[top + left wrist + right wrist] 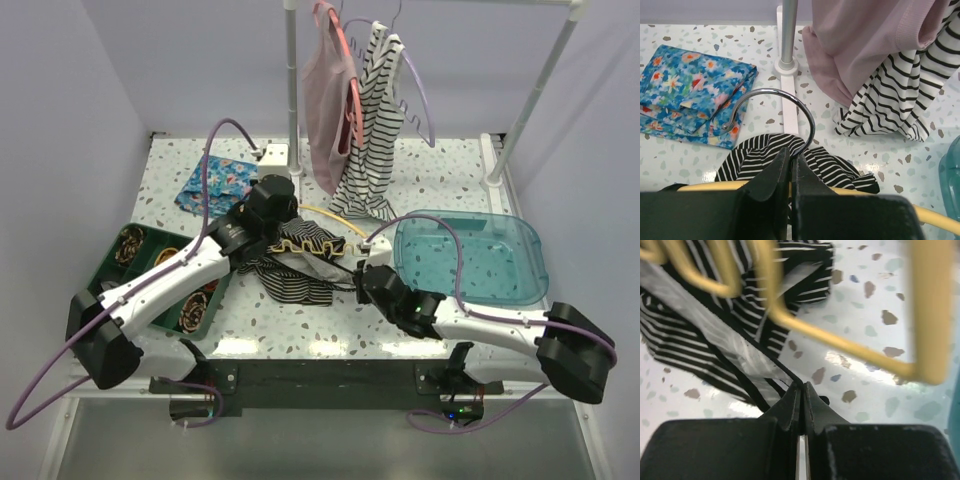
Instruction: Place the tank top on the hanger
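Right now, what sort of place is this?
Probably a robot test cell for clothes handling: plain walls box in a speckled table, a rack at the back holds hung tops.

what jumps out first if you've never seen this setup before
Both arms meet mid-table over a crumpled black striped tank top and a yellow hanger: the left end effector is shut on the hanger, the right end effector on the tank top. Behind them a pink top and a bold striped garment hang from a rack, and a teal tray sits at the right.
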Controlling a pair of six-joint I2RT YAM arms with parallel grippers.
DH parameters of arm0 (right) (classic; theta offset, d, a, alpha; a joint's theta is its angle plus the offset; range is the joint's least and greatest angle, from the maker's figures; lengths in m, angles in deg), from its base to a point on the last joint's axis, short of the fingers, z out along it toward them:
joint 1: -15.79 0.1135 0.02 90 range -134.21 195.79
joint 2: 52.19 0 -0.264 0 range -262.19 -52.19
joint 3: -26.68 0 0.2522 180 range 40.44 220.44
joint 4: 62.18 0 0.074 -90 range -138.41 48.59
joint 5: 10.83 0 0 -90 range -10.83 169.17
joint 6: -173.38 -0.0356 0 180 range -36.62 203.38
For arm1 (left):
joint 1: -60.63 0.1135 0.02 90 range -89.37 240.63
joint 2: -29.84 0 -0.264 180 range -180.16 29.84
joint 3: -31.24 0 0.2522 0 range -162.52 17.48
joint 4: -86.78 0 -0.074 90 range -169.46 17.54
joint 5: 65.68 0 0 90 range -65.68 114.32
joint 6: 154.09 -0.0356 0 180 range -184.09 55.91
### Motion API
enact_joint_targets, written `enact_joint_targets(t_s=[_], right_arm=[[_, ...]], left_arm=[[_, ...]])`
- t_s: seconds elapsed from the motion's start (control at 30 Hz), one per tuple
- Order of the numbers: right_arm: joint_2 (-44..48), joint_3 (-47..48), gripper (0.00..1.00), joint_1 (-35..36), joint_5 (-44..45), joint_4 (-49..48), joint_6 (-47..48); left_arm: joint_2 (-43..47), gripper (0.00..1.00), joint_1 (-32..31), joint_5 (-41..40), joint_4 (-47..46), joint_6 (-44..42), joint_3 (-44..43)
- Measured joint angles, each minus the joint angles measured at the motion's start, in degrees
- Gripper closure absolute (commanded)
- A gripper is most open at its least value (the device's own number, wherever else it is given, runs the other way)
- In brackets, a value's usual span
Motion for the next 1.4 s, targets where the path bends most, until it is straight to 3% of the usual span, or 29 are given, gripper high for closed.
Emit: enact_joint_targets(t_s=[0.43,0.93,1.4], right_arm=[[4.8,-0.3,1.00,-11.6,-9.1,4.2,-3.5],[7.8,9.4,1.00,-15.7,-14.7,17.4,-2.5],[3.9,9.3,1.00,-15.7,-18.9,18.3,-2.5]], left_arm=[[7.3,1.00,-0.1,-2.3,-0.5,0.2,3.6],[9.7,1.00,-0.2,-8.7,-10.1,-0.3,11.6],[10.3,1.00,-0.2,-8.2,-14.4,-0.1,11.6]])
